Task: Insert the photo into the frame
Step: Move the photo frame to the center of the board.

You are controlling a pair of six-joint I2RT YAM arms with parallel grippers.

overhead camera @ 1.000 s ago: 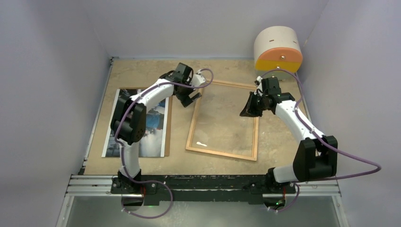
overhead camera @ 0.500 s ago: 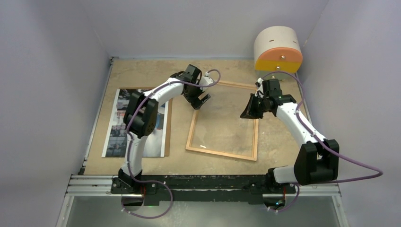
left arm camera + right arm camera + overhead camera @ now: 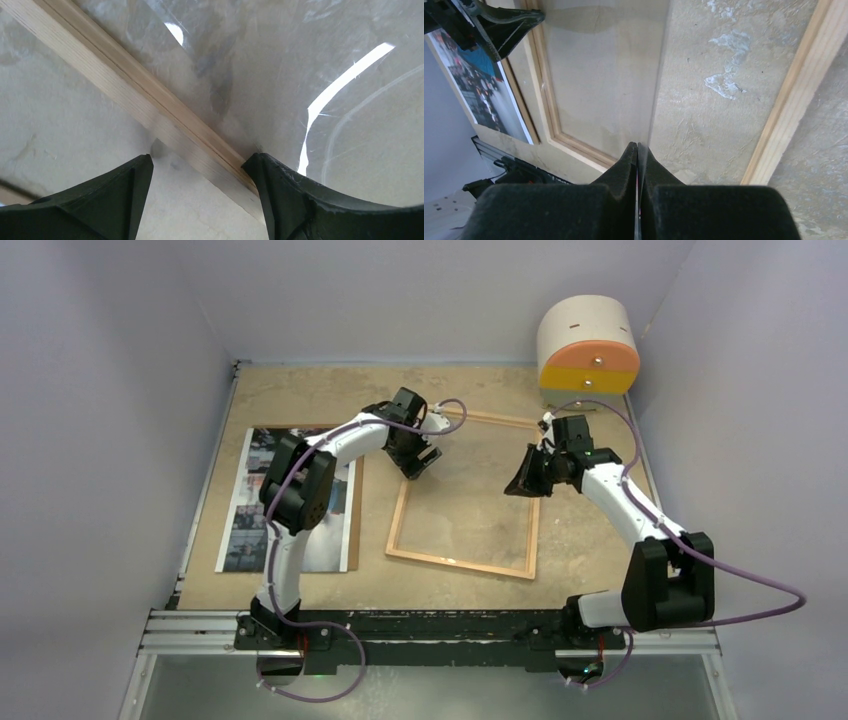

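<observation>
Photo (image 3: 240, 525): flat on brown backing panel (image 3: 355, 540), left of frame (image 3: 460, 564). Left gripper (image 3: 197, 165): fingers spread astride frame's left moulding. Right gripper (image 3: 638, 148): pinching clear pane (image 3: 599, 75) edge.

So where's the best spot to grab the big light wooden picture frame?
The light wooden picture frame lies flat, so pinch its thin left rail from above; it fits between the left gripper's open fingers, one each side.
</observation>
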